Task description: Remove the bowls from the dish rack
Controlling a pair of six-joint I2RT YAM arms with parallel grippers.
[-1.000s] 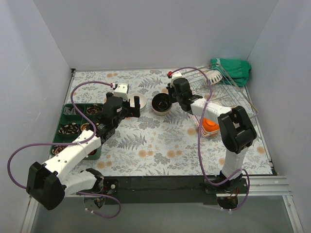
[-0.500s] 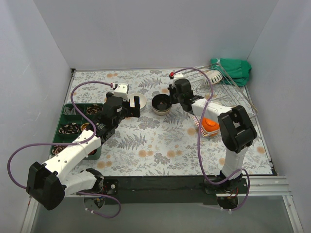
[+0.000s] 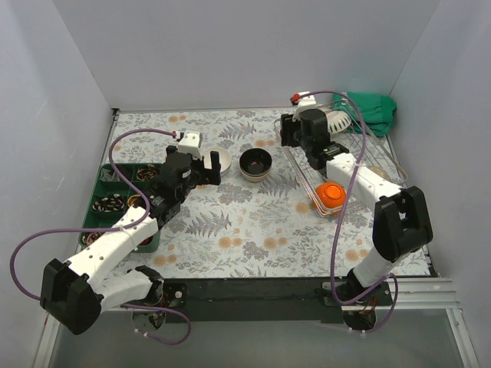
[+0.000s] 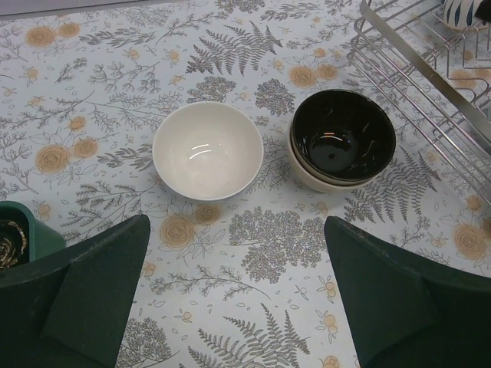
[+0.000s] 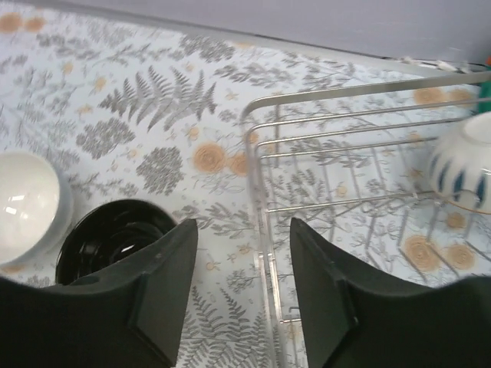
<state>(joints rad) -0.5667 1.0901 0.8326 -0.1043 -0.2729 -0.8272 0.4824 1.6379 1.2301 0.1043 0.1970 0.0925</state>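
Two bowls stand on the floral table: a white bowl [image 3: 221, 159] [image 4: 207, 151] [image 5: 27, 203] and a dark brown bowl [image 3: 255, 162] [image 4: 342, 138] [image 5: 113, 234] nested in a cream one. The dish rack [image 3: 360, 157] [image 4: 430, 73] [image 5: 337, 146] at the right holds an orange bowl [image 3: 332, 194] and a white striped bowl [image 3: 337, 120] [image 5: 462, 165]. My left gripper [image 3: 209, 170] [image 4: 238, 299] hangs open just short of the white bowl, with nothing between its jaws. My right gripper [image 3: 291, 138] [image 5: 244, 284] is open and empty over the rack's left edge, apart from the dark bowl.
A green compartment tray [image 3: 107, 184] [image 4: 15, 230] with small items sits at the left under my left arm. A green cloth [image 3: 372, 107] lies behind the rack at the back right. Grey walls close the table on three sides.
My right gripper moved away from the dark bowl, opened, and swung right and back to the rack's edge. The bowl stays on the table. The left arm barely moved.
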